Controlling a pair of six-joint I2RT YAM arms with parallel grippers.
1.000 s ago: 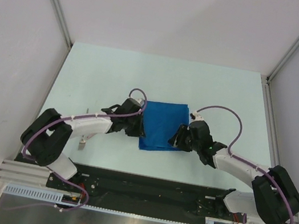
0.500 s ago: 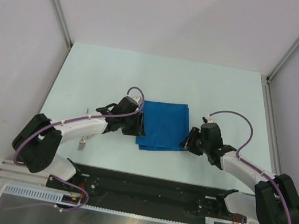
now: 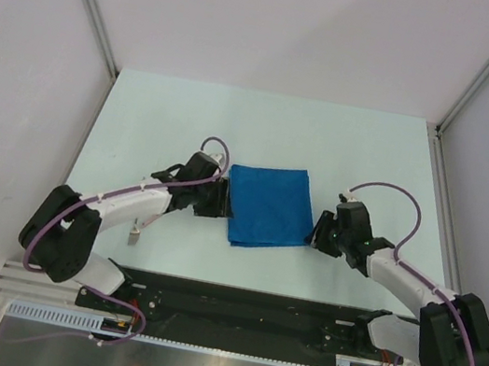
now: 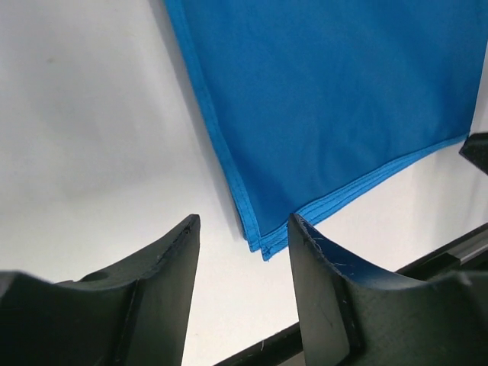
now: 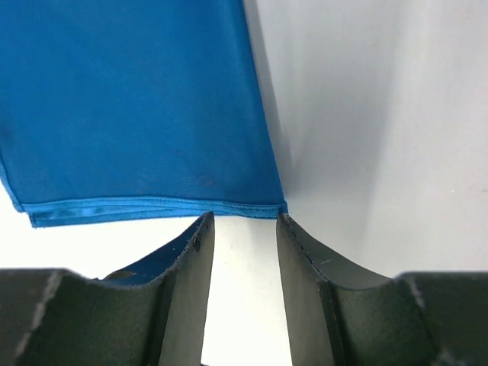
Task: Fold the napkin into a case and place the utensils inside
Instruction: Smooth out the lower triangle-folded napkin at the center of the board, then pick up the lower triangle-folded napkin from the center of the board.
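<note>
The royal-blue napkin (image 3: 267, 206) lies folded flat in the middle of the table, layered edges stacked; it also shows in the left wrist view (image 4: 328, 99) and the right wrist view (image 5: 137, 107). My left gripper (image 3: 220, 203) is open and empty just left of the napkin, its near corner between the fingertips' line of sight (image 4: 242, 229). My right gripper (image 3: 315, 231) is open and empty just right of the napkin, at its near right corner (image 5: 244, 223). At least two small silver utensils lie near the left arm.
The pale table (image 3: 161, 121) is walled by white panels with metal posts. A black rail (image 3: 243, 301) runs along the near edge by the arm bases.
Both grippers let go of the napkin and drew outward from it, left one to the left, right one to the right. The napkin now lies flat and a little more squared.
</note>
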